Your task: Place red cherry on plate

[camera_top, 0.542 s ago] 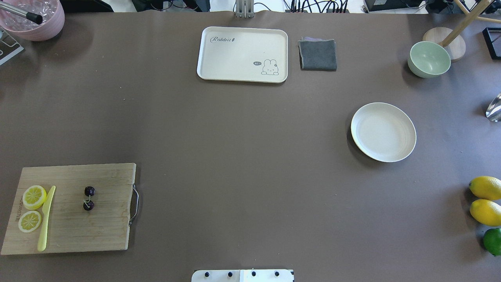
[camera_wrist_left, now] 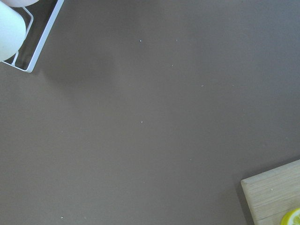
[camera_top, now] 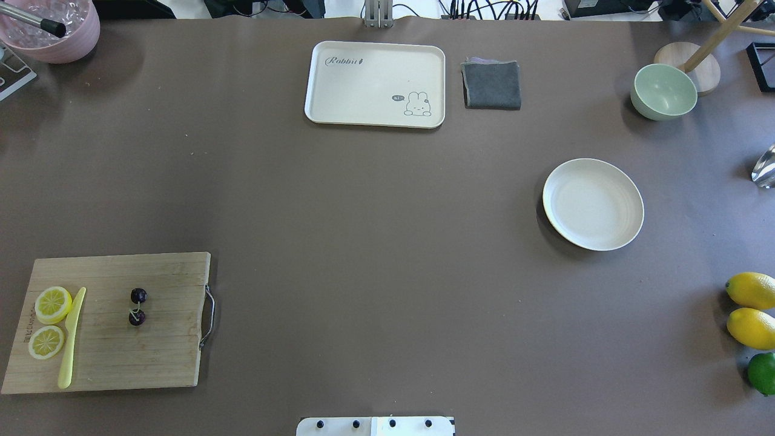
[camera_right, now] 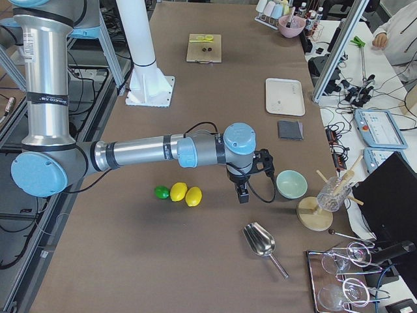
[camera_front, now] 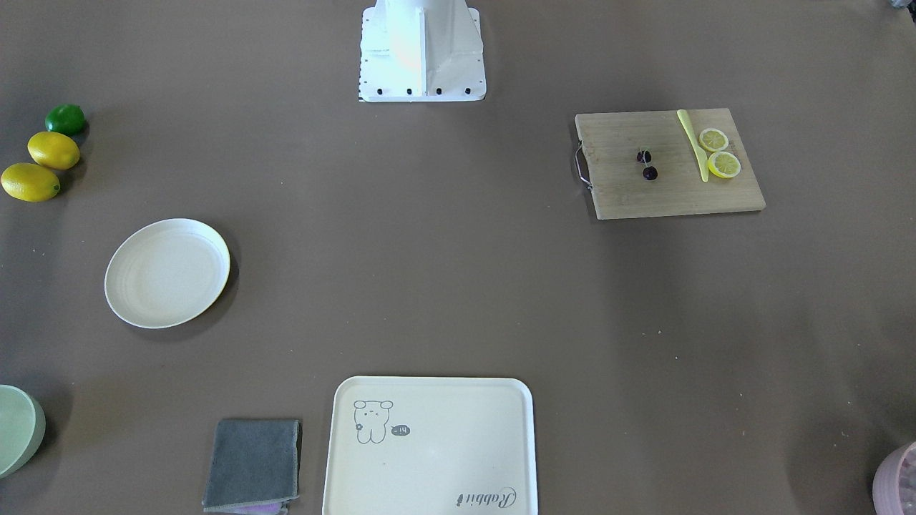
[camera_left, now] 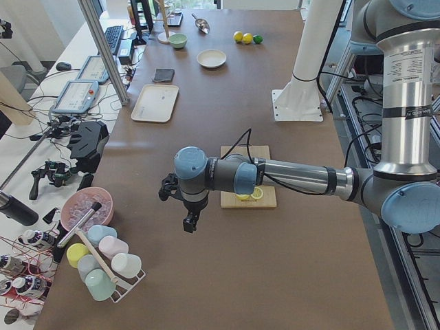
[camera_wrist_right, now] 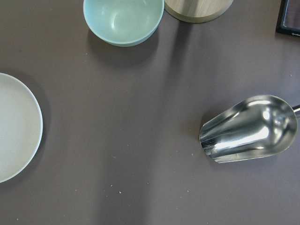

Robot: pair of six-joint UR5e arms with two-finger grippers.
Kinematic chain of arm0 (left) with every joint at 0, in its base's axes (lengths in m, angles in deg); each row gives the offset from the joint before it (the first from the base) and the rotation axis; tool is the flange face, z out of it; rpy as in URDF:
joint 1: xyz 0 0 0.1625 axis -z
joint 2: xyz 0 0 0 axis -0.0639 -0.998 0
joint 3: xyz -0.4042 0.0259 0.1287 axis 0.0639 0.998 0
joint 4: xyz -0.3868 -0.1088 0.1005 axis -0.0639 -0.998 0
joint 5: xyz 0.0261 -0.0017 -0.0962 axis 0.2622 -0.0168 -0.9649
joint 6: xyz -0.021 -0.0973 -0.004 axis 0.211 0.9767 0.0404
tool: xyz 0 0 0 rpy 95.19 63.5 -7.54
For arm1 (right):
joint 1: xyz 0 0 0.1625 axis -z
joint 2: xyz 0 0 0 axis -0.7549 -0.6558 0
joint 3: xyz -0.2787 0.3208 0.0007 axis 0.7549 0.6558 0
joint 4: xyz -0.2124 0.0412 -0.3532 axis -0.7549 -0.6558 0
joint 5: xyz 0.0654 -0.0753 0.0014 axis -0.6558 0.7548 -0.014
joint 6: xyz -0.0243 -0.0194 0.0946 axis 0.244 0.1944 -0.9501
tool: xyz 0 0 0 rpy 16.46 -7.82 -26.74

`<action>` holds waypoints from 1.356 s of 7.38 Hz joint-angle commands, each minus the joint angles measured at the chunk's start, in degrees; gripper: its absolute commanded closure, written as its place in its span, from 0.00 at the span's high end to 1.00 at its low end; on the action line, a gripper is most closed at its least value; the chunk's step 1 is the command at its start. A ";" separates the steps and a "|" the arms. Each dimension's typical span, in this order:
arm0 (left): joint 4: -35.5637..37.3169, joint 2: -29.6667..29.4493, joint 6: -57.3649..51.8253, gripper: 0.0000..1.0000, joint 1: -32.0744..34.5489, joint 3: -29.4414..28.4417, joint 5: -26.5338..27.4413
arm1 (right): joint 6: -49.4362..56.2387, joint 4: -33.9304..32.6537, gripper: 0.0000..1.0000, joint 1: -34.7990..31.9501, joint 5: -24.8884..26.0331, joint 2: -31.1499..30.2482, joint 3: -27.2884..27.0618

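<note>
**No motion in the last half-second, cherry pick not started**

The overhead view matches the one from half a second back. The red cherry, plate and cutting board all sit in the same spots. Neither arm shows in the overhead or front views.

- **Left gripper**: it hangs over bare table just off the board's lemon end, on the cup rack side. It shows only in the side view, so I can't tell how far the fingers are spread. It hasn't got the cherry.
- **Cherry:** the pair lies mid-board, past the lemon slices and knife from that gripper, touching neither.
- **Right gripper**: it hovers over open table, also seen only from the side, so its opening is unknown too. Its wrist camera shows the plate's rim at the left edge, the green bowl at the top and the scoop to the right.

My read is that progress is zero and the approach hasn't begun. The left arm looks like the natural picker because it is near the board. The plate is well apart from it, beside the right gripper, so expect a long carry or a hand-over. The cherries are tiny with a thin stem, so the grasp will need careful centring.
</note>
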 commanded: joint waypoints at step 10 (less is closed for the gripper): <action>-2.01 -0.33 0.44 0.98 0.06 0.42 -0.42 | -0.13 0.76 1.00 0.25 -1.14 -1.85 -0.16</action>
